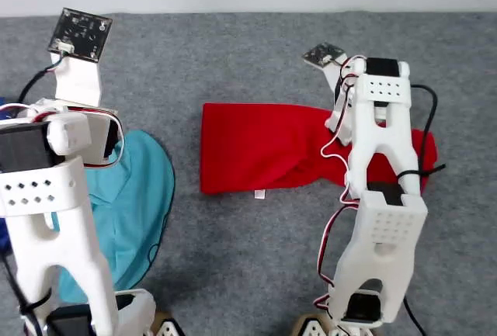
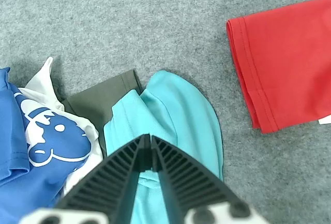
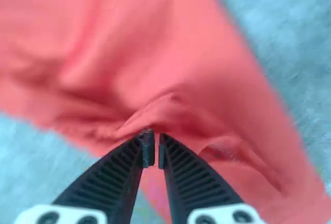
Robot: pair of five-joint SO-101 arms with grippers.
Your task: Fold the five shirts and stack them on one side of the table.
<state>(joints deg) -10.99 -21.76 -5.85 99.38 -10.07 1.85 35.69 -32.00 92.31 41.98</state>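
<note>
**Red shirt (image 1: 264, 150) pinched mid-table while four others crowd the left side**

The red shirt, a soft knit garment partly folded into a wide band, lies across the middle of the grey felt-like table cover (image 1: 233, 64). A small white tag (image 1: 259, 193) pokes out at its near hem. Its right end is twisted and bunched under the white plastic right arm (image 1: 384, 219), which hides much of that part from above. The right gripper (image 3: 152, 144) has its ribbed black jaws closed almost tip to tip on a raised ridge of the red cloth.

Well apart to the left, a teal shirt (image 2: 181, 110) with a rounded edge lies on the cover, and the white left arm (image 1: 54, 227) blocks a good part of it in the high view. The left gripper (image 2: 150, 144) hangs over this shirt with its jaws pressed together and nothing visible between them.

Beside the teal shirt sits a loose heap — a royal-blue shirt (image 2: 10, 141) with a white cartoon print, a crumpled white shirt (image 2: 44, 81) beneath it, and a flat olive-grey shirt (image 2: 101, 102) tucked under the teal one's edge. Bare grey cover separates the teal shirt from the red one.
</note>
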